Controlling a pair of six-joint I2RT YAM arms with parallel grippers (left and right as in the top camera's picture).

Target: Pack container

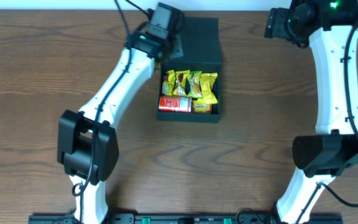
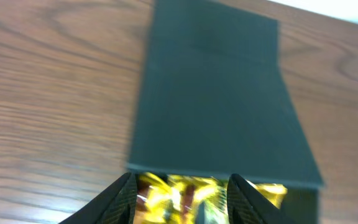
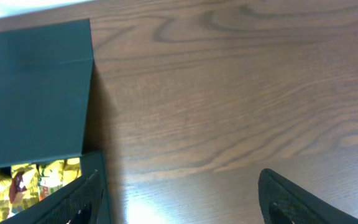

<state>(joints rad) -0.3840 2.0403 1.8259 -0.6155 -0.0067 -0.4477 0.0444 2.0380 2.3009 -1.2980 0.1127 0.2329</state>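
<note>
The dark teal container [image 1: 189, 117] stands open at mid-table, its flat lid [image 1: 201, 37] folded back behind it. Inside lie several yellow snack packets [image 1: 191, 86] and one red can [image 1: 174, 104]. My left gripper [image 1: 169, 40] hangs over the box's back left corner by the lid. In the left wrist view the left gripper [image 2: 182, 186] is open, with blurred yellow packets [image 2: 179, 194] showing between its fingers and the lid [image 2: 210, 93] beyond. My right gripper [image 3: 179, 205] is open wide over bare wood, to the right of the container wall [image 3: 98, 180]; overhead it sits at the far right [image 1: 278, 25].
The brown wooden table [image 1: 42, 74] spreads around the box. Both white arms rise from bases at the front edge, the left [image 1: 86, 149] and the right [image 1: 328, 149]. A pale strip beyond the table's far edge [image 2: 353, 9] shows behind the lid.
</note>
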